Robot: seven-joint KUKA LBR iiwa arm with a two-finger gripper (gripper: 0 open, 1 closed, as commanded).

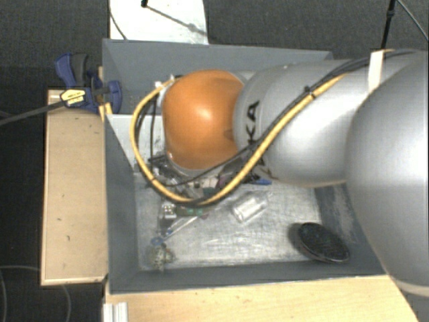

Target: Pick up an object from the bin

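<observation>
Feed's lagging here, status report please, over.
Gripper low in bin, far-left; grasp unconfirmed. Clear plastic piece nearest. Black disc near-right, clear of arm.

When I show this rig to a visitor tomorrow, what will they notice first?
The arm's orange cover dominates, hanging over the bin's upper middle, with the silver arm reaching in from the right. A black round disc lies at the bin floor's lower right, a small clear cylinder near centre.

grey bin (124,233), clear cup (249,208), black disc (320,241), small green clump (159,255)
</observation>
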